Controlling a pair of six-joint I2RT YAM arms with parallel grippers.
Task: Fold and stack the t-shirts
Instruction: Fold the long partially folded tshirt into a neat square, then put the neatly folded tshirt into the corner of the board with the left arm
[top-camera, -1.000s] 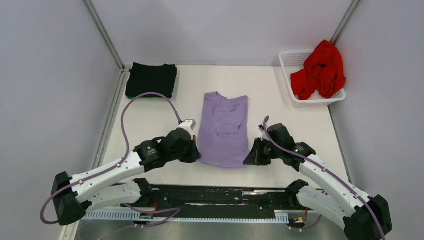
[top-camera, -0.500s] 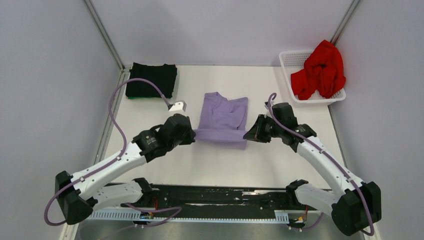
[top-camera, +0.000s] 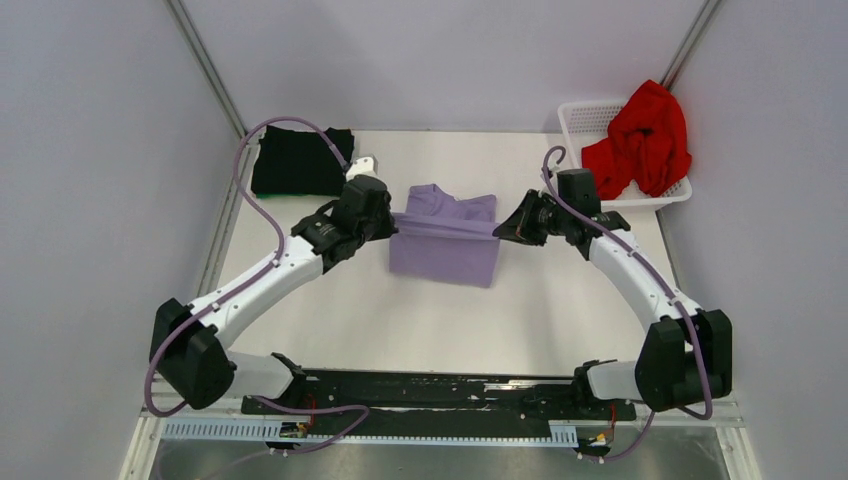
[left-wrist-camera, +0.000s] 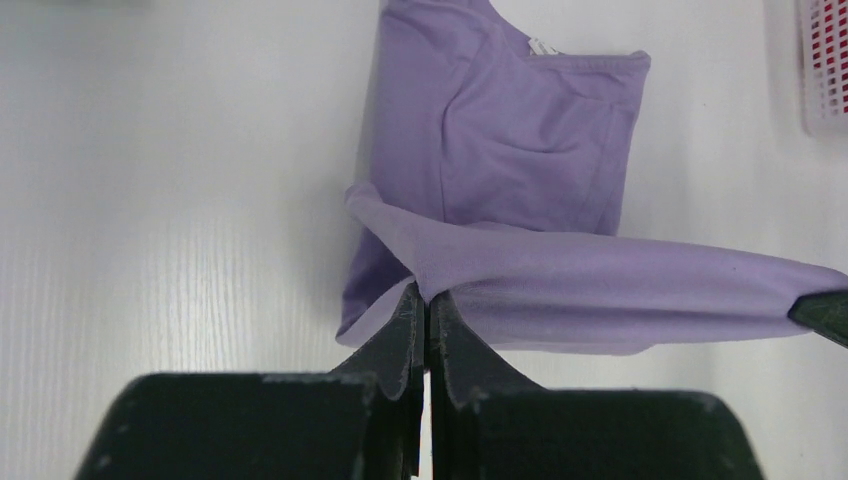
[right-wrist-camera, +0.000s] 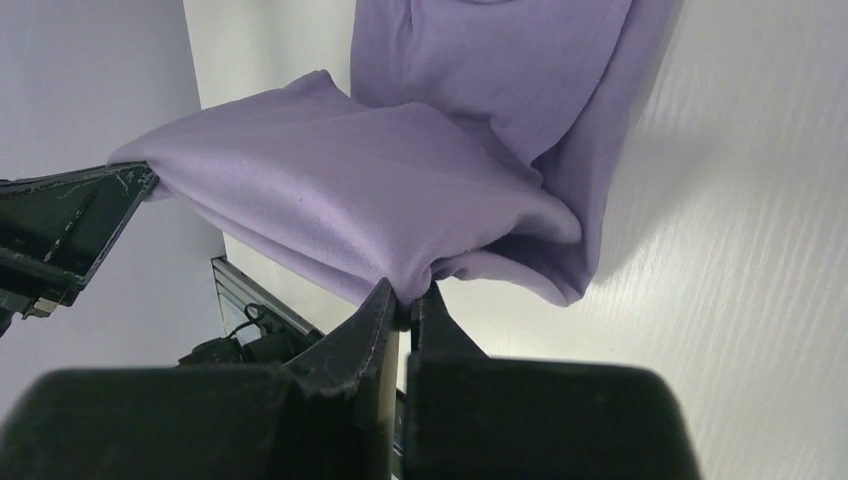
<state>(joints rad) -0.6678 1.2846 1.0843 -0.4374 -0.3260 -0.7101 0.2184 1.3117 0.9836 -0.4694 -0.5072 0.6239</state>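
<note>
Lavender t-shirt (top-camera: 445, 250): left jaws and right jaws each clamp a hem corner, and within a second have swept it from the near edge toward the collar, mid-worktop (top-camera: 450, 330); the halving fold seems nearly laid.
</note>
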